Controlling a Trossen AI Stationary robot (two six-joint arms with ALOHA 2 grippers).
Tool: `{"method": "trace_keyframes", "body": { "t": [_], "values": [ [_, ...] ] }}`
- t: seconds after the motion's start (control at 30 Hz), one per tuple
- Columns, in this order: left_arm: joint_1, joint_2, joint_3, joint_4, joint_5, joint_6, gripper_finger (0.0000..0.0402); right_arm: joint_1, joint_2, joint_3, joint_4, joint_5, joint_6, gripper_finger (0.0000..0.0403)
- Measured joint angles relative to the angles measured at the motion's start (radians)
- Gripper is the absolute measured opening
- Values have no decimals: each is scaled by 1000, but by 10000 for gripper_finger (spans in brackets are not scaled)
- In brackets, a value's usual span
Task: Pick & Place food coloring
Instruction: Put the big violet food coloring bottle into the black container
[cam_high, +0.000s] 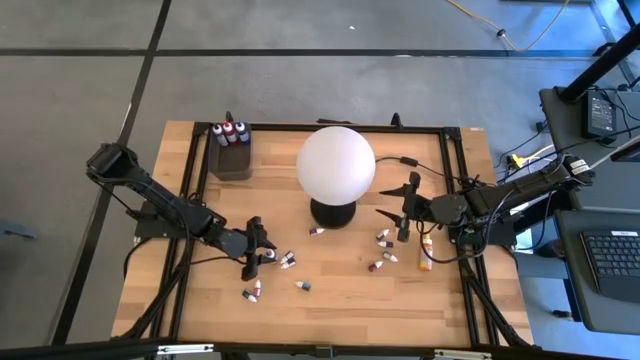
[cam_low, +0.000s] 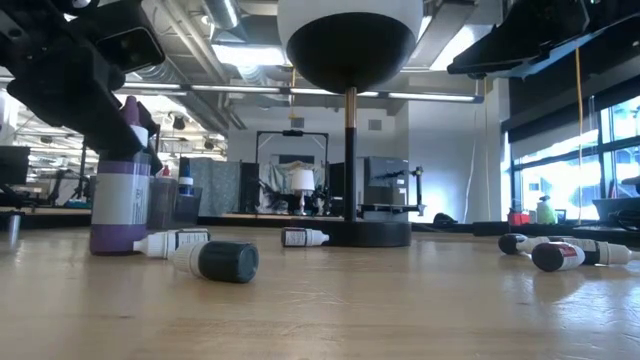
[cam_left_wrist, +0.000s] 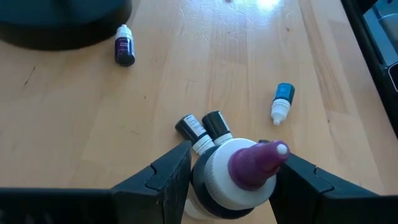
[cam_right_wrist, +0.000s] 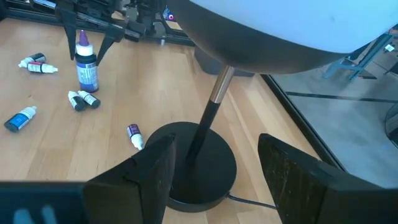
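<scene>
A taller food coloring bottle (cam_left_wrist: 239, 177) with a purple nozzle cap, white shoulder and purple label (cam_low: 120, 195) stands left of centre, and my left gripper (cam_high: 260, 252) is part open around it. Several tiny dropper bottles lie on their sides on the wood: two beside it (cam_left_wrist: 202, 127), a blue one (cam_left_wrist: 282, 102), a dark one (cam_left_wrist: 124, 48) and others (cam_high: 382, 262). An orange bottle (cam_high: 427, 253) lies at the right. My right gripper (cam_high: 400, 205) hangs open next to the lamp's base (cam_right_wrist: 199, 168), touching nothing. My left gripper has the bottle between its two open fingers, at the upper body just under the white shoulder (cam_left_wrist: 200, 174). The fingers (cam_left_wrist: 171, 177) slant down from the table's left side. The bottle is upright, nozzle up, and its base (cam_low: 118, 245) seems to rest on the table.
A white globe lamp (cam_high: 336, 165) on a dark round base stands mid-table. At the far left a dark grey tray (cam_high: 231, 158) holds three upright capped bottles (cam_high: 228, 132). A black frame (cam_high: 455, 200) runs along the table's edges. Cables lie near the right arm.
</scene>
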Motion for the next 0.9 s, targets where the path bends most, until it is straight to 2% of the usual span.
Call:
{"method": "trace_keyframes", "body": {
  "t": [0.57, 0.9],
  "values": [
    [1, 0, 0, 6, -32, 1, 171, 0, 1, 0, 0, 0, -8, 229],
    [1, -2, 1, 7, -34, 1, 132, 0, 0, 0, -6, 0, -8, 229]
  ]
}}
